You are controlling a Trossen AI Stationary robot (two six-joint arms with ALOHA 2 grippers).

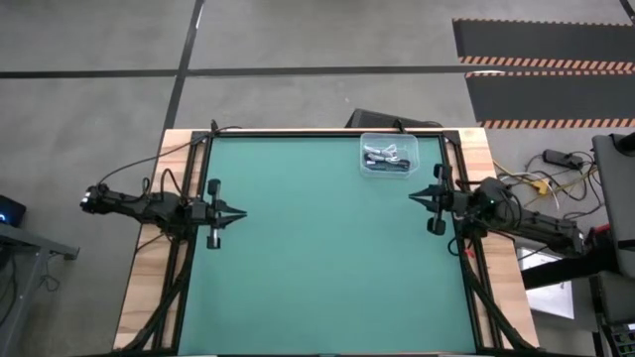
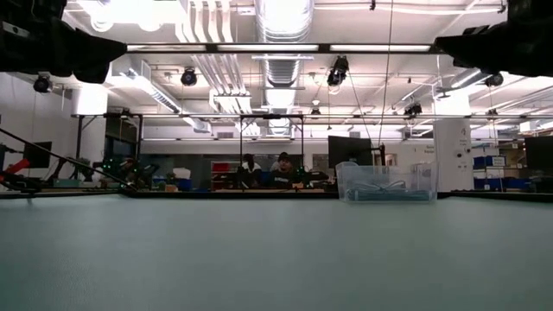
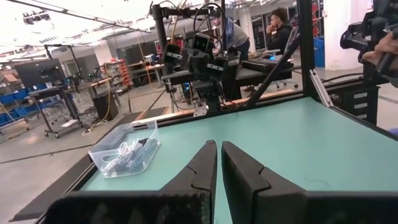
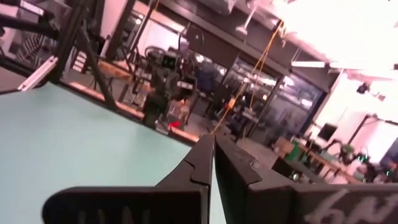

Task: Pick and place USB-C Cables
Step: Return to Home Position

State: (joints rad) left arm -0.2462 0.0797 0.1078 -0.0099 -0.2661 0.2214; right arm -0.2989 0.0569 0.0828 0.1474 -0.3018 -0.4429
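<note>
The USB-C cables [image 1: 385, 156] lie bundled inside a clear plastic box [image 1: 389, 139] near the table's far right corner. In the left wrist view I make out a white-grey bundle [image 3: 121, 155] and a dark one [image 3: 147, 144] in that box [image 3: 103, 147]; a teal one I cannot make out. The low view shows the box [image 2: 384, 183] standing on the mat. My left gripper [image 1: 241, 213] hovers shut at the table's left side, far from the box. My right gripper [image 1: 412, 194] is shut too, just near-side of the box, pointing left.
The green mat [image 1: 317, 258] covers the table, with a wooden rim [image 1: 149, 258] and black frame rails along the left and right edges. People sit at desks [image 2: 268, 173] in the room beyond the far edge. Cables and a power strip [image 1: 561, 159] lie on the floor at right.
</note>
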